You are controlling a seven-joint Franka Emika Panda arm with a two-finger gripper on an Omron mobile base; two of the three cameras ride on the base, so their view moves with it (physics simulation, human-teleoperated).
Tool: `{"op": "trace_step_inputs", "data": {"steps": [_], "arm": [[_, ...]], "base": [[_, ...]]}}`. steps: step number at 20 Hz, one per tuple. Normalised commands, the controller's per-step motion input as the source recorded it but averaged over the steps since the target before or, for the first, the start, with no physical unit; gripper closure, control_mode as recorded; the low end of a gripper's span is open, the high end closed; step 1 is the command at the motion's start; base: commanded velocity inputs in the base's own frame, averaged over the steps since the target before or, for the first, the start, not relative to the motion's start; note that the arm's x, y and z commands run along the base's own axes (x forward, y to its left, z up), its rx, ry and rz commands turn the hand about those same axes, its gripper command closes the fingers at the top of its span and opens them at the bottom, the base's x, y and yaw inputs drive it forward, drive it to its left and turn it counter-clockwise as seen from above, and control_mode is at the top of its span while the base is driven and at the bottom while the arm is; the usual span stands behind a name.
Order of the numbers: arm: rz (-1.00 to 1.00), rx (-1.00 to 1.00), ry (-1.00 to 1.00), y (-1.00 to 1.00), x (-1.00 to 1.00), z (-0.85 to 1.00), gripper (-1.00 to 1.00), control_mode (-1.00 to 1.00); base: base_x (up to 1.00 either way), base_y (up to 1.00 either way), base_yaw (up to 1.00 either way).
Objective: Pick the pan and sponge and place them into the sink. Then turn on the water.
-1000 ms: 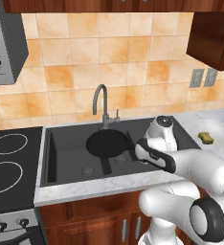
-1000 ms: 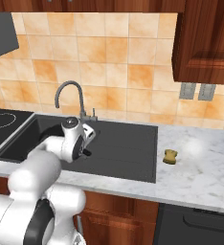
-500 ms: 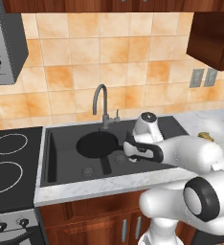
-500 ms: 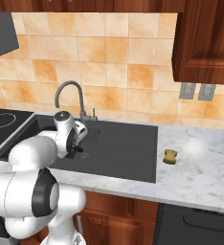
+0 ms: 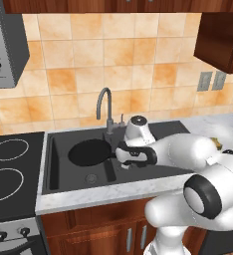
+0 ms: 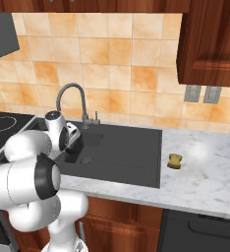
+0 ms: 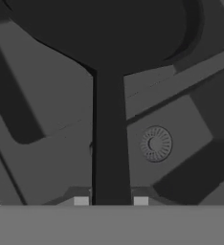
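Hand view: the two-finger gripper (image 7: 110,201) clamps the long straight handle of the round, all-black frying pan (image 7: 104,33), which hangs above the dark grey matte double-basin sink (image 7: 195,124), a round drain (image 7: 155,143) below it. Left base view shows the pan over the sink's left side. Far right on the marble counter (image 6: 210,177) lies the small yellow-tan sponge (image 6: 175,161).
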Motion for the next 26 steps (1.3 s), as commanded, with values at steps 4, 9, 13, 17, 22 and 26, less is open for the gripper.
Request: {"op": "trace_step_inputs", "data": {"steps": [4,9,13,17,22,26], "arm": [[0.00,-0.01,0.00,0.41,0.00,-0.21,1.00,-1.00],[0.00,-0.02,0.00,0.36,0.00,-0.26,1.00,-1.00],[0.00,0.00,0.00,0.30,0.00,-0.25,1.00,-1.00],[0.00,0.00,0.00,0.27,0.00,-0.18,1.00,-1.00],[0.00,0.00,0.00,0.25,0.00,-0.09,1.00,-1.00],[-0.02,0.00,0.00,0.26,0.00,-0.02,1.00,-1.00]], "base": [[0.00,0.00,0.00],[0.00,0.00,0.00],[0.00,0.00,0.00],[0.00,0.00,0.00],[0.00,0.00,0.00],[0.00,0.00,0.00]]}}
